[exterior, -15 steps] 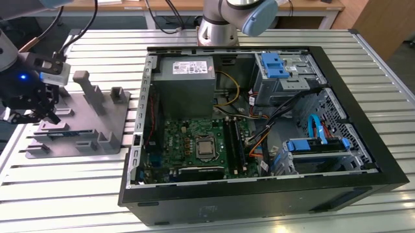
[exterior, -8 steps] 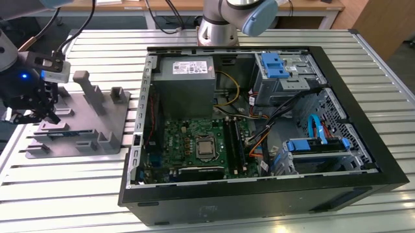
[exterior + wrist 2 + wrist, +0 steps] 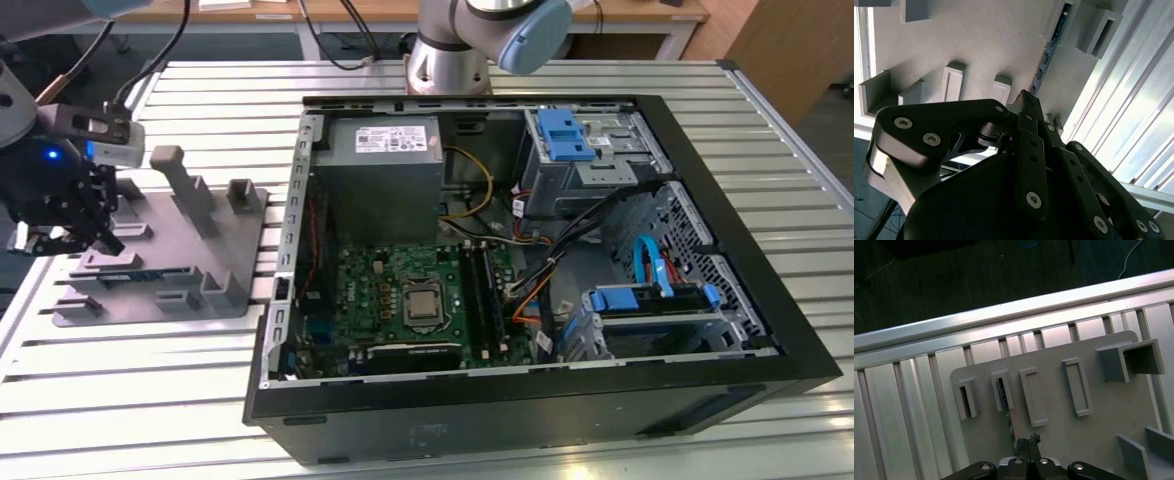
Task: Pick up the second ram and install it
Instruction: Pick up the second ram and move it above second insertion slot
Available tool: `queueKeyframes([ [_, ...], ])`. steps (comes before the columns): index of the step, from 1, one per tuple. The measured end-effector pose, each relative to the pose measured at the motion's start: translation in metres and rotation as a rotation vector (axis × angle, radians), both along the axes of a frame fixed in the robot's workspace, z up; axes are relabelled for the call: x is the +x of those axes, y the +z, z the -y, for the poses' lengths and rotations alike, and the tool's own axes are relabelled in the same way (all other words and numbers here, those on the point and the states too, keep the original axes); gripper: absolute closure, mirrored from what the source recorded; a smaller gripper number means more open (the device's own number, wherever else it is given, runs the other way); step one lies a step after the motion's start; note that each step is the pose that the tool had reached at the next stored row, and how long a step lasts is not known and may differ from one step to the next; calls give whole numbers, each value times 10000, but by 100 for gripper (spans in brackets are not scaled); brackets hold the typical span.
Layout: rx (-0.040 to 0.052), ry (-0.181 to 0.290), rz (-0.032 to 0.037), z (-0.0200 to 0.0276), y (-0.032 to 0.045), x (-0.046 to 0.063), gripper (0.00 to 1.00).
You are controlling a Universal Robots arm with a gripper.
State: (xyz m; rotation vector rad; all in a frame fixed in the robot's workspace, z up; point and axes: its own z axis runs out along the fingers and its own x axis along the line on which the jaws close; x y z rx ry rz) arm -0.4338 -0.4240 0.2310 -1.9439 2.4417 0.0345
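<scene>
Gripper (image 3: 1026, 100) covers 1 end of edge-on 2nd ram (image 3: 1045, 57)

In the exterior view the arm base (image 3: 447, 62) is showing as a silver cylinder, with the joint cap (image 3: 537, 35) above it showing pale blue. The wrist (image 3: 16, 105) is looking grey, with black cables (image 3: 163, 50) running to it, a blue light (image 3: 51, 155) glowing and a grey box (image 3: 114, 140) sitting on it. The gripper (image 3: 1026, 97) (image 3: 1026, 442) is showing matte black in both wrist views, its flat rounded links (image 3: 939, 132) carrying silver hex screws (image 3: 1033, 200).
</scene>
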Motion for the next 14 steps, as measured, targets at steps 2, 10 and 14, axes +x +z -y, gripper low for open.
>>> queueKeyframes([
  [2, 0, 173, 0, 0, 0, 0, 90],
  [10, 0, 866, 0, 0, -2, 0, 90],
  [14, 0, 1293, 0, 0, -3, 0, 90],
])
